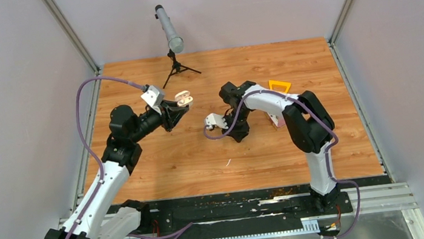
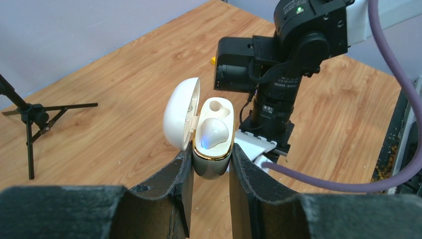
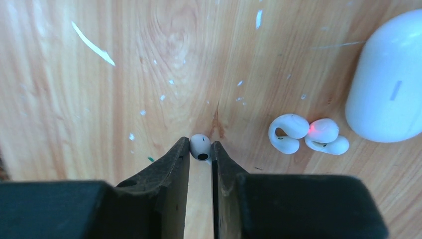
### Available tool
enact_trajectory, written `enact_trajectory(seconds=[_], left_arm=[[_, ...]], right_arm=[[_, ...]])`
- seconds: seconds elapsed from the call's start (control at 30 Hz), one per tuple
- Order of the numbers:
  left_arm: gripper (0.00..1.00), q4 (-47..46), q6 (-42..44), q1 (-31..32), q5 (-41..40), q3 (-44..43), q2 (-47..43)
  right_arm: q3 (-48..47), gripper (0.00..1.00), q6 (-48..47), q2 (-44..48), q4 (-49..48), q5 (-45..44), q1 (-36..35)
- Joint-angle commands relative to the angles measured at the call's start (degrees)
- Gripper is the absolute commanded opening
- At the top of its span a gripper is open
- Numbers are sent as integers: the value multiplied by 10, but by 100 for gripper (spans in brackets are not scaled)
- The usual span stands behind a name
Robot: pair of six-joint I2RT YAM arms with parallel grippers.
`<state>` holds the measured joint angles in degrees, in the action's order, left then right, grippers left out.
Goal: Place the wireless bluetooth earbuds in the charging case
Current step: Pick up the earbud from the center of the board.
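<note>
My left gripper (image 2: 211, 154) is shut on the lower body of an open white charging case (image 2: 211, 168) with a gold rim, held above the table (image 1: 183, 100). One white earbud (image 2: 215, 133) with a blue light sits in the near socket; the far socket (image 2: 219, 107) is empty. The lid (image 2: 179, 112) stands open to the left. My right gripper (image 3: 200, 150) points down at the table and is shut on a tiny white earbud (image 3: 200, 147) at its fingertips. I cannot tell whether this bud touches the wood. In the top view the right gripper (image 1: 239, 133) is right of the case.
Two curved white earbuds (image 3: 286, 133), one with a red light (image 3: 323, 130), lie on the wood right of my right fingers. A closed white case (image 3: 388, 84) lies beyond them. An orange triangle (image 1: 280, 85) and a small tripod with a grey cylinder (image 1: 172, 39) stand at the back.
</note>
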<state>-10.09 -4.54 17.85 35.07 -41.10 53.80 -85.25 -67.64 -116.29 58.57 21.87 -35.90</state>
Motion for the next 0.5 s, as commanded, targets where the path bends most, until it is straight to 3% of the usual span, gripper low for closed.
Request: enact_trajectory(seconds=[0.0,0.13,0.27,0.37,0.47], left_arm=[[0,-11,12,-4,10,-9,3],[0,-27,9,-4,18,-7,18],[0,-63,-10,-2,29,-5,35],[0,-87,-22,0,32,-4,47],[0,-114,-43,4,31,-1,55]], right_arm=[[-51,1,170,60,13,118,14],[-95,0,332,131,1,228,56],[-107,0,517,204,-91,299,95],[-83,0,718,244,-211,315,123],[-69,0,803,272,-298,286,128]])
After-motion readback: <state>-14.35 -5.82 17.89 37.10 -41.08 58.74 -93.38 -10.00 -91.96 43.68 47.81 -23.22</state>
